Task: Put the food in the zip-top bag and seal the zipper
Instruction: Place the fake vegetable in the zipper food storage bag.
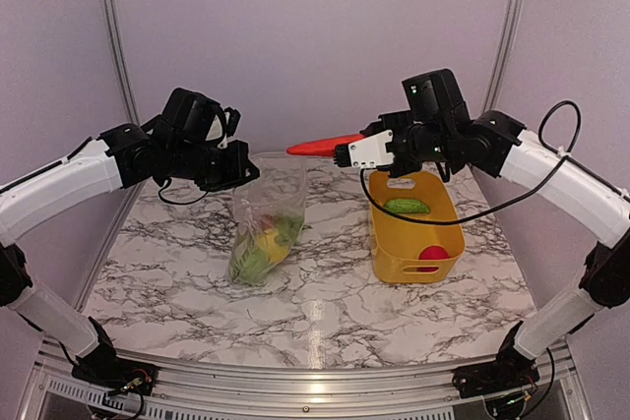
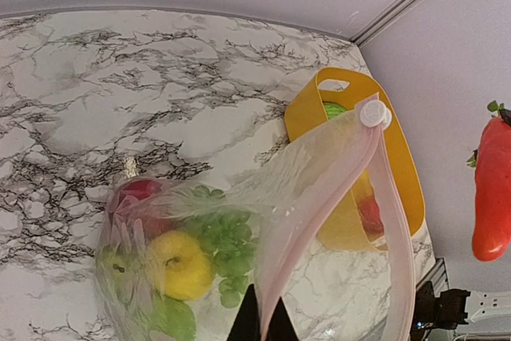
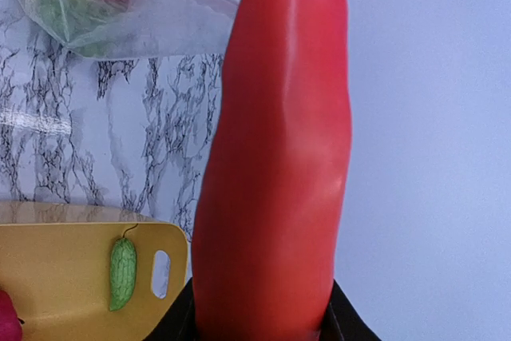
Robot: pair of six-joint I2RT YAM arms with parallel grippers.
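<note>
My left gripper (image 1: 244, 170) is shut on the mouth strip of the clear zip-top bag (image 1: 266, 233) and holds it up above the table. In the left wrist view the pinkish zipper (image 2: 319, 221) runs up from my gripper (image 2: 262, 325) to a white slider (image 2: 374, 113). The bag holds a yellow apple (image 2: 180, 265), green grapes (image 2: 223, 241), a red apple (image 2: 136, 193) and a green piece. My right gripper (image 1: 346, 151) is shut on a long red pepper (image 1: 323, 145), held level in the air right of the bag's mouth. The pepper runs up the middle of the right wrist view (image 3: 275, 157).
A yellow plastic basket (image 1: 389, 253) stands right of the bag. A green cucumber (image 1: 407, 206) and a red fruit (image 1: 431, 255) lie in it. The table is white marble (image 1: 325, 312) with metal frame posts at the back corners.
</note>
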